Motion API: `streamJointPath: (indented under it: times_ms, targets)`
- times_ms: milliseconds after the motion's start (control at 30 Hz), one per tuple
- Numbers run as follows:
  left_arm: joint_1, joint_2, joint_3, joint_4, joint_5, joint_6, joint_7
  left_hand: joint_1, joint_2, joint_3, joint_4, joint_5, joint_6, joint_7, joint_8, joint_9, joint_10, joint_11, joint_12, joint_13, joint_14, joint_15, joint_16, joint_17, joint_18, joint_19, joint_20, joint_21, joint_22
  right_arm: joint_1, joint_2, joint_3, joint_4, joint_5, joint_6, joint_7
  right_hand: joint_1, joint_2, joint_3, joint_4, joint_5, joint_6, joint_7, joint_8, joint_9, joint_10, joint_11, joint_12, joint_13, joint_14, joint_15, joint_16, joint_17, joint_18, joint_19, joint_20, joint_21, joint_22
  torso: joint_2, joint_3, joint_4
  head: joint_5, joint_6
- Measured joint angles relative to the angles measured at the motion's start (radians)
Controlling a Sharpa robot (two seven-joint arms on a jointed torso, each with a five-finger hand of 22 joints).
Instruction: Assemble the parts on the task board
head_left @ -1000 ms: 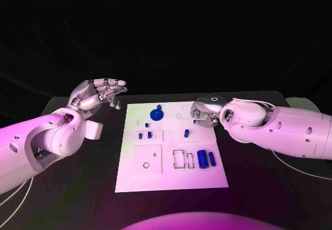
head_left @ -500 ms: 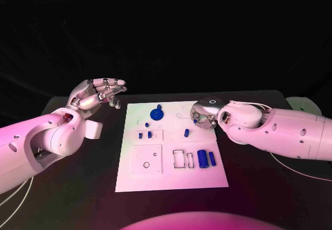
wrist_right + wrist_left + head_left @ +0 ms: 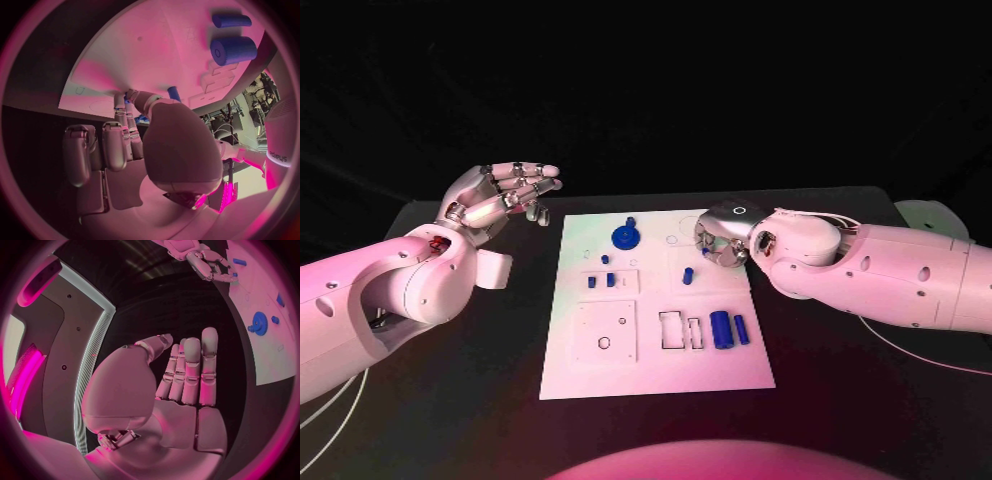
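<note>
The white task board [image 3: 661,370] lies mid-table. On it are a blue gear [image 3: 627,238], an upright blue peg [image 3: 688,275], three small blue pieces [image 3: 591,282], a thick blue cylinder [image 3: 721,330] and a thin blue bar [image 3: 741,331]. My right hand [image 3: 723,238] is down at the board's upper right corner. Its thumb and fingers [image 3: 128,107] pinch a small blue part [image 3: 142,119], mostly hidden, near the peg [image 3: 175,92]. My left hand [image 3: 502,195] is raised off the board's left side, fingers apart, palm [image 3: 181,390] empty.
Empty cut-outs [image 3: 672,330] sit beside the cylinder, and a square panel with a small ring [image 3: 604,343] is on the board's left half. A pale round object [image 3: 923,215] stands at the table's far right edge. Bare black table [image 3: 444,400] surrounds the board.
My right hand has shifted slightly left over the board's upper right corner and turned a little. The left hand has stayed nearly still.
</note>
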Motion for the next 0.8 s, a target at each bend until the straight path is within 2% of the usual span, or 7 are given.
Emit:
streamJointPath:
  times_ms: [433,800]
  targets:
    - [0.000,0.001,0.000,-0.001,0.001,-0.007,-0.010,0.000,0.000,0.000,0.000,0.000,-0.004,0.003,0.000,-0.002,-0.003,0.003,0.000,0.001,-0.007,0.000,0.000,-0.001,0.000,0.000,0.000,-0.004,-0.002,-0.004,-0.004,-0.001,0.012,-0.016,-0.007,-0.011,0.008,0.018,0.016,-0.021,0.003,0.002,-0.001,0.010,0.012,0.007,0.000,-0.001,0.010,0.004,-0.004,0.004,0.000,0.000,0.000,0.000,0.005,0.000,-0.001,-0.0005,0.0001,-0.003,-0.001]
    - [0.000,0.003,0.000,-0.002,0.001,-0.010,-0.015,0.000,0.000,-0.003,-0.003,0.000,-0.007,0.007,-0.004,-0.003,-0.011,0.003,0.000,0.001,-0.007,0.000,0.000,-0.002,0.000,0.000,0.000,-0.004,-0.003,-0.005,-0.027,-0.001,0.045,-0.024,-0.050,-0.018,0.008,0.021,0.014,-0.025,0.003,0.006,0.000,0.014,0.016,0.007,0.000,-0.001,0.017,0.004,-0.003,0.004,0.000,0.000,0.000,0.000,0.005,0.000,-0.001,-0.0005,-0.0006,-0.007,0.002]
